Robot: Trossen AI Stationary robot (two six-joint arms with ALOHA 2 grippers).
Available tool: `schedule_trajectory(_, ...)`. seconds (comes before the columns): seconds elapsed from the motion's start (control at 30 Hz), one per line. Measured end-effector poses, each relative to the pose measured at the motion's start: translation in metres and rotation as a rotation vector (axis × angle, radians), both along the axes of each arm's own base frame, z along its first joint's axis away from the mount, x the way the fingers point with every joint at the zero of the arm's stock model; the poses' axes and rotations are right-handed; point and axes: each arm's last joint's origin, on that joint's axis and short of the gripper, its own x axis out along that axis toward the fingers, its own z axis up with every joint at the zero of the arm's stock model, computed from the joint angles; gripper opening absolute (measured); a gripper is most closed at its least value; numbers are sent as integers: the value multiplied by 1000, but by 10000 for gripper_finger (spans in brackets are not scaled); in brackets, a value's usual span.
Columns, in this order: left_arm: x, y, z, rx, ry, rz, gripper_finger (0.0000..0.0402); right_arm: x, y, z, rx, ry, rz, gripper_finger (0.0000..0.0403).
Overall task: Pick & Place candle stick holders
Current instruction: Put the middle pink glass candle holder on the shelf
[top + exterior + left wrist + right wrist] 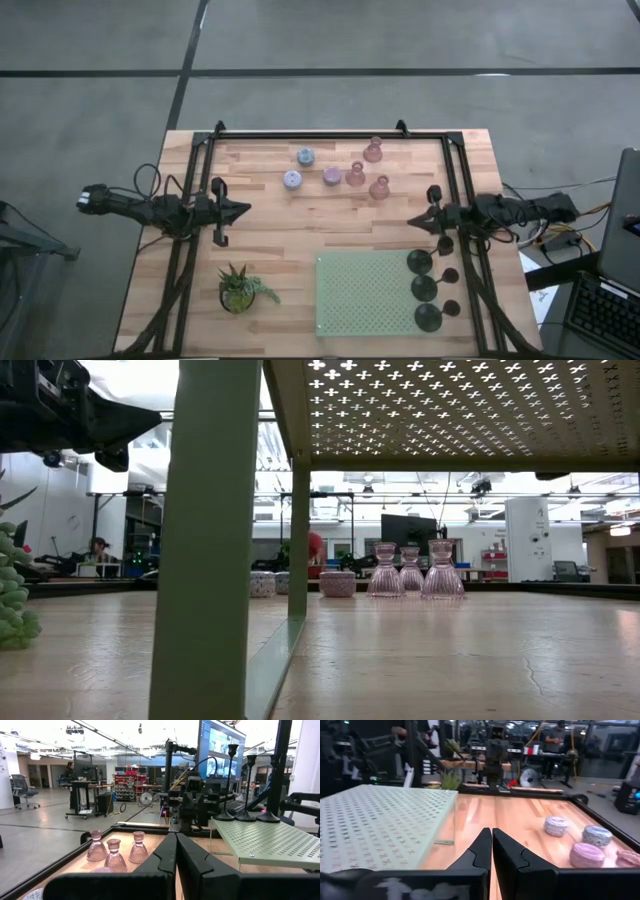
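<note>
Left hand [243, 209]: closed, empty, over the left side of the worktop [300, 230], tip pointing toward the middle. Right hand [412, 222]: closed, empty, over the right side, tip pointing at the left hand.

We list the holders as follows.
- Pink holders [356, 174], three, bell-shaped, upright, long axis vertical, grouped at the far centre-right of the worktop.
- Round holders [292, 180], three, short and squat, two pale blue and one lilac, just left of the pink ones.
- Black holders [425, 287], three, round bases with thin stems, upright, in a row along the right edge of the green rack [365, 292]; the nearest to the right hand stands at the rack's corner.

Plant [238, 288]: small, potted, near-left on the worktop, left of the rack.

We read no labels or writing on any item.
</note>
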Motion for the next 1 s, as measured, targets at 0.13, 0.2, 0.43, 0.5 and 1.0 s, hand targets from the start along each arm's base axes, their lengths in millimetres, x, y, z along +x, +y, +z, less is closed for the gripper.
schedule_trajectory(0.13,0,0,0,0,0,0,12,1,-4,-2,-4,15,-31,8)
schedule_trajectory(0.2,0,0,0,0,0,0,12,1,-5,-1,-9,14,-42,8)
schedule_trajectory(0.43,0,0,0,0,0,0,12,1,-5,-2,-27,15,-44,8)
schedule_trajectory(0.5,0,0,0,0,0,0,12,1,-5,-2,-10,20,-44,8)
schedule_trajectory(1.0,0,0,0,0,0,0,12,2,-5,-3,0,41,-46,8)
